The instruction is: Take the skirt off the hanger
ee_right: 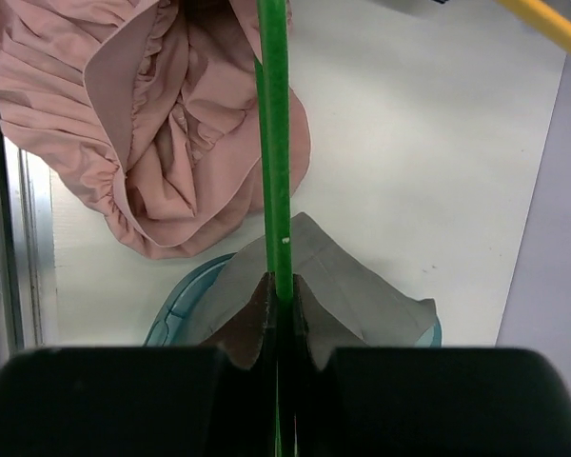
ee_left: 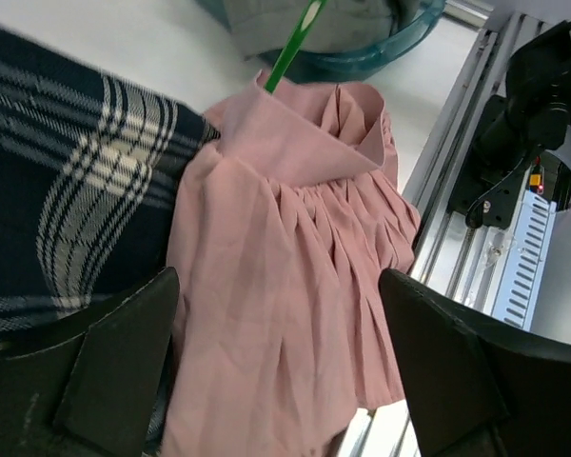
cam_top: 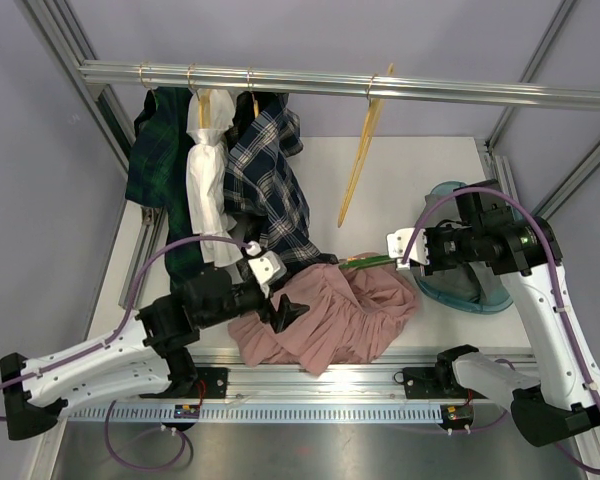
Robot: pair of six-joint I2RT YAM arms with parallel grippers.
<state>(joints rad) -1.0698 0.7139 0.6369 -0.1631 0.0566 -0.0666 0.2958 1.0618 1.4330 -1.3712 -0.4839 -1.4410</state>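
On the left, clothes hang from a metal rail [cam_top: 380, 85]: a dark green plaid piece [cam_top: 160, 150], a white piece [cam_top: 208, 190] and a blue plaid shirt [cam_top: 270, 180]. A bare yellow hanger [cam_top: 365, 145] hangs next to them.

The left gripper [cam_top: 280, 300] is wide open and holds nothing. Its two dark fingers [ee_left: 114, 371] stand apart over the pink skirt [cam_top: 330, 315]. The skirt lies in a crumpled heap on the white table [cam_top: 400, 190], near the front edge, between the two arms.

A green hanger [ee_right: 274, 143] pokes out of the skirt toward the right. The right gripper [ee_right: 278, 305] is pinched tight on this green hanger. Below it sits a blue bowl [cam_top: 475, 295] with grey cloth [ee_right: 362, 286] in it.
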